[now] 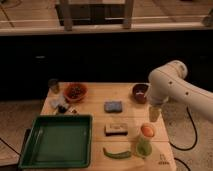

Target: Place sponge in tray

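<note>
The sponge (113, 106), a small flat blue-grey pad, lies near the middle of the wooden table. The large green tray (55, 142) sits at the table's front left with nothing in it. My gripper (154, 114) hangs fingers down from the white arm above the table's right side. It is well to the right of the sponge and clear of it. It stands open and holds nothing.
A cream-topped block (116, 129) lies in front of the sponge. An orange round item (147, 130), a green cup (143, 147) and a green pod (117, 153) sit at front right. A red bowl (75, 92), brown bowl (140, 92) and dark can (53, 85) stand at the back.
</note>
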### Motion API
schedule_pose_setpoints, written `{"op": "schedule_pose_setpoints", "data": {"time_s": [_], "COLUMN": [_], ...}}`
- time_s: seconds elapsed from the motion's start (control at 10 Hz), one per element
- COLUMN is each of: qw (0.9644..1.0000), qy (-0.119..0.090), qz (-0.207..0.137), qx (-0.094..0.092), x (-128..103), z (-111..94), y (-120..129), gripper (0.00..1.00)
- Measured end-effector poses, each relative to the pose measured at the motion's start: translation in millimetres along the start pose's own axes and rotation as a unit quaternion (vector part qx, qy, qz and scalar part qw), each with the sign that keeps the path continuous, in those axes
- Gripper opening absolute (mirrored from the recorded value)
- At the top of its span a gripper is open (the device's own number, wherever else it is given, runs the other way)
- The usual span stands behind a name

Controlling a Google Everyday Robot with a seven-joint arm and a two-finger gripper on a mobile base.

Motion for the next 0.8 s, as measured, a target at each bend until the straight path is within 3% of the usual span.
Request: {"op": "schedule_pose_setpoints", "data": {"time_s": [0.2, 0.5, 0.8], "qw": [0.9999, 0.9994, 0.9987], "qy": [0.000, 0.001, 0.002], "qz": [-0.012, -0.033, -0.050], "qx": [0.002, 0.005, 0.007], "x": [-2, -29, -40], "z": [4, 8, 12], "y": [-5, -19, -31], "gripper": [0.80, 0.80, 0.80]}}
